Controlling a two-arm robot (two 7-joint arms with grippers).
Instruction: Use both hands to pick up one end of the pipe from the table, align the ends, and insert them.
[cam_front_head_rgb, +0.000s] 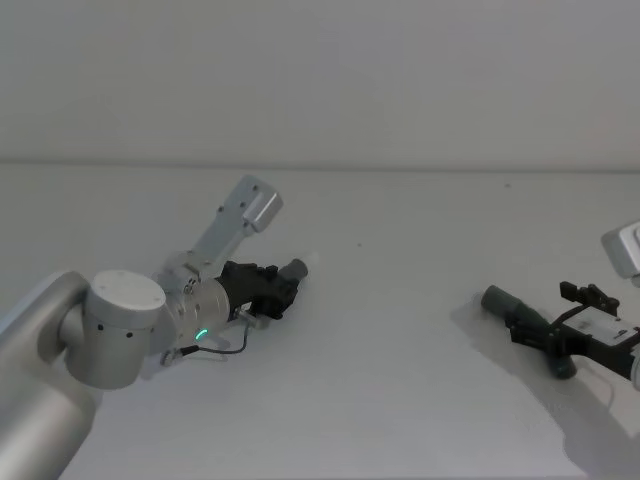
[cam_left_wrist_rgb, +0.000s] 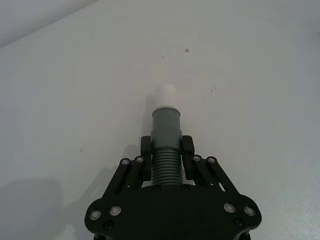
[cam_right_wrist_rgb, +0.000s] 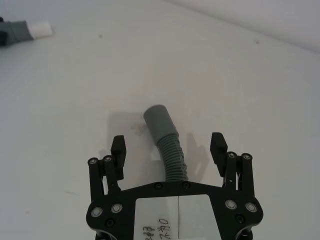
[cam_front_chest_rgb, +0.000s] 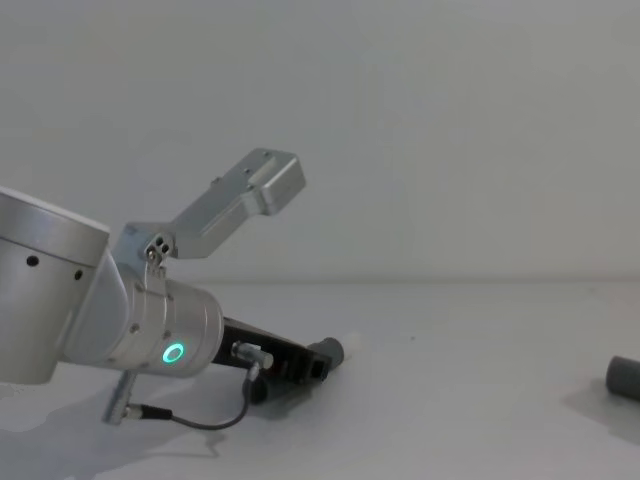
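**Left gripper (cam_left_wrist_rgb: 166, 152) clamped on one hose piece, right gripper (cam_right_wrist_rgb: 168, 146) spread wide over the other**

Your left gripper sits left of the middle of the table (cam_front_head_rgb: 400, 400), about halfway between its near and far edges, and points toward the far right corner. Its jaws are closed tight on the white-tipped hose piece (cam_left_wrist_rgb: 166, 170), with the fingers (cam_left_wrist_rgb: 187, 147) pressed against the ribs just behind the narrow cuff (cam_left_wrist_rgb: 166, 131). The cuff and its white tip (cam_left_wrist_rgb: 167, 95) stick out past the fingertips, low over the surface. You cannot tell whether the tip touches the table. The green ring light (cam_front_chest_rgb: 174, 352) glows on the silver wrist (cam_front_chest_rgb: 150, 320) behind the gripper.

Your right gripper is at the table's right edge, with its jaws spread wide. The curved hose piece (cam_right_wrist_rgb: 172, 157) lies on the table between the two fingers, and neither finger touches it. Its socket cuff (cam_right_wrist_rgb: 157, 120) lies beyond the fingertips and faces toward the left side of the table. The two pieces are well apart, with bare table between them.
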